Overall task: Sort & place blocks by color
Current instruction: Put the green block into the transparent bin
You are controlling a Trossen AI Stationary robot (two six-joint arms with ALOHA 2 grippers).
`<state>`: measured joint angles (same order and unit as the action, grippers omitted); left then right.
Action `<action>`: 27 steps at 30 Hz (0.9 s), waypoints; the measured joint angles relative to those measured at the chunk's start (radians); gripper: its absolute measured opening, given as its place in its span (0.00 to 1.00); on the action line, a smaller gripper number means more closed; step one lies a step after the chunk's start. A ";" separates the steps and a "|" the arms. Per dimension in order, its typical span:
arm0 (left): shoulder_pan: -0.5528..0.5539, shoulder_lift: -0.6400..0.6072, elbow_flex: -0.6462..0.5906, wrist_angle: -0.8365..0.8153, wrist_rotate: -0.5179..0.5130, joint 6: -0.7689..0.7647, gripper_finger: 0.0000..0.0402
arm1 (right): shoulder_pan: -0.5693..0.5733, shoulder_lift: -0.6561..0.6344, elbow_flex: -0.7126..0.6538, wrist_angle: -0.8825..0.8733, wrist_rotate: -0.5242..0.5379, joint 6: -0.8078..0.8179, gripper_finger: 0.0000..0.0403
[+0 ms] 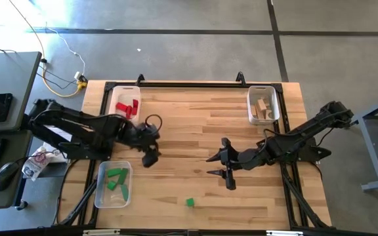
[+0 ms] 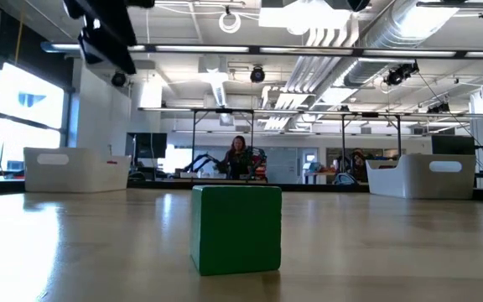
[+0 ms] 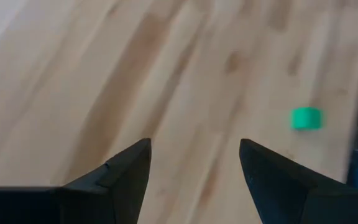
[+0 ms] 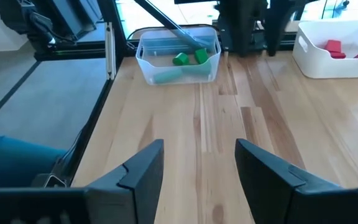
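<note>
A single green block rests on the table close to its near edge; it fills the middle of the low view and shows small in the left wrist view. My left gripper hangs open over bare wood left of centre, its fingers empty. Right of centre, my right gripper also stands open and empty, pointing toward the table's left. Both are well clear of the block.
A clear tray with green blocks sits at the near left. A white tray with red blocks is at the far left, and another white tray with wood blocks at the far right. Bare tabletop lies between the arms.
</note>
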<state>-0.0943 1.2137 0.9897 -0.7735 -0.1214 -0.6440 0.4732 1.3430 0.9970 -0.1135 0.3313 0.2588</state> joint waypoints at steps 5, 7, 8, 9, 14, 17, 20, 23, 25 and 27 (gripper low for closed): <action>-0.093 0.000 0.000 0.169 -0.022 0.016 0.57 | 0.000 0.000 0.000 -0.002 0.000 0.002 0.46; -0.122 0.000 0.000 0.240 -0.025 0.031 0.57 | 0.000 0.000 0.000 -0.002 0.000 0.002 0.46; -0.137 0.000 0.000 0.271 -0.032 0.040 0.57 | 0.000 0.000 0.000 -0.002 0.000 0.002 0.46; -0.152 0.000 0.000 0.298 -0.045 0.053 0.57 | -0.001 0.000 0.000 -0.002 0.000 0.002 0.46; -0.220 0.000 0.000 0.405 -0.150 0.123 0.57 | -0.002 0.000 0.000 -0.002 0.029 0.002 0.46; -0.249 0.000 0.000 0.453 -0.193 0.143 0.57 | -0.002 0.000 0.000 -0.002 0.045 0.002 0.46; -0.276 0.000 0.000 0.481 -0.236 0.151 0.57 | -0.002 0.000 0.000 -0.002 0.043 0.002 0.46; -0.296 0.016 0.009 0.490 -0.266 0.151 0.57 | -0.002 0.000 0.000 -0.002 0.043 0.002 0.46; -0.307 0.035 0.035 0.474 -0.270 0.151 0.57 | -0.002 0.000 0.000 -0.002 0.043 0.002 0.46; -0.315 0.062 0.071 0.476 -0.272 0.171 0.57 | -0.002 0.000 0.000 -0.002 0.043 0.002 0.46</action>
<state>-0.4092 1.2754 1.0605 -0.2972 -0.3937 -0.4730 0.4713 1.3430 0.9970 -0.1158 0.3748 0.2607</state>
